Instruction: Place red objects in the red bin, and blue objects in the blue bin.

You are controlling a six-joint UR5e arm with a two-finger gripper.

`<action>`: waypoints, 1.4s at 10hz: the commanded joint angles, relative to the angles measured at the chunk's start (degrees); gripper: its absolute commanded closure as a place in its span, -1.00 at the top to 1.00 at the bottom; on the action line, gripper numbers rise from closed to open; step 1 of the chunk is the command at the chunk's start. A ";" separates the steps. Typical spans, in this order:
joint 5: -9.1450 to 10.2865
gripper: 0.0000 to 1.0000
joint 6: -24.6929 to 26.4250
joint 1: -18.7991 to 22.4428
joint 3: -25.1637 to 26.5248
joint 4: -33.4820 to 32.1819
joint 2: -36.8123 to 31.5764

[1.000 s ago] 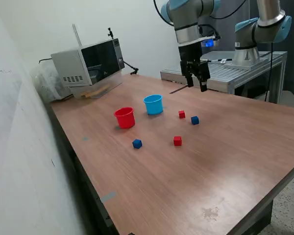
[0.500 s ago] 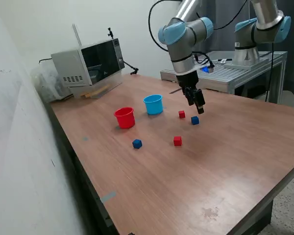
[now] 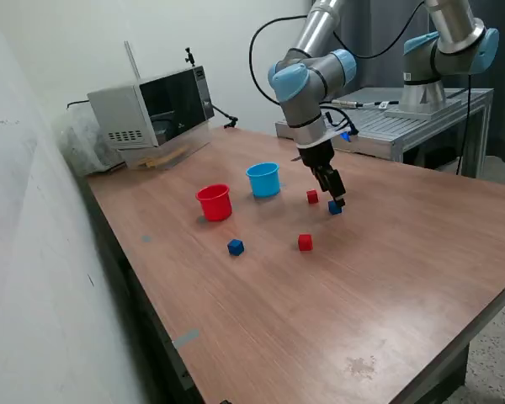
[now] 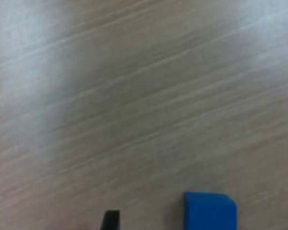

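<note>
- The gripper (image 3: 337,202) sits low over a blue cube (image 3: 334,208) on the table (image 3: 387,278), with a red cube (image 3: 312,196) just beside it on the exterior view's left. A finger swinging wide could nudge that red cube.
- In the wrist view the blue cube (image 4: 210,211) lies between the 2 dark fingertips (image 4: 110,220), about midway. If the jaws close like this, 1 finger may reach it first and push or twist it, so the grip could slip.
- The jaws stand wide apart, well wider than the cube, and hold nothing. I cannot tell whether a fingertip touches the cube or the wood.
- The blue cup (image 3: 263,179) and red cup (image 3: 215,202) stand upright near each other, so a carried cube could drop into the wrong 1 or clip a rim.
- 1 more blue cube (image 3: 235,247) and 1 more red cube (image 3: 305,242) lie loose, well apart from the gripper.
</note>
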 commanded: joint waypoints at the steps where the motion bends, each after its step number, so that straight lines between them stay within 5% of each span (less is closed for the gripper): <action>1: 0.01 1.00 -0.99 0.08 -0.65 -0.06 1.56; 4: 0.01 1.00 -1.78 0.08 -0.83 -0.24 1.83; 5: 0.09 -1.00 -2.92 0.08 -0.83 -0.24 2.01; 10: -0.08 -1.00 -4.95 0.70 -0.83 -1.80 1.40; 12: -4.80 -1.00 -5.82 0.87 -0.48 -2.87 -4.47; 14: -5.53 -1.00 -6.18 0.08 -0.39 -2.70 -9.14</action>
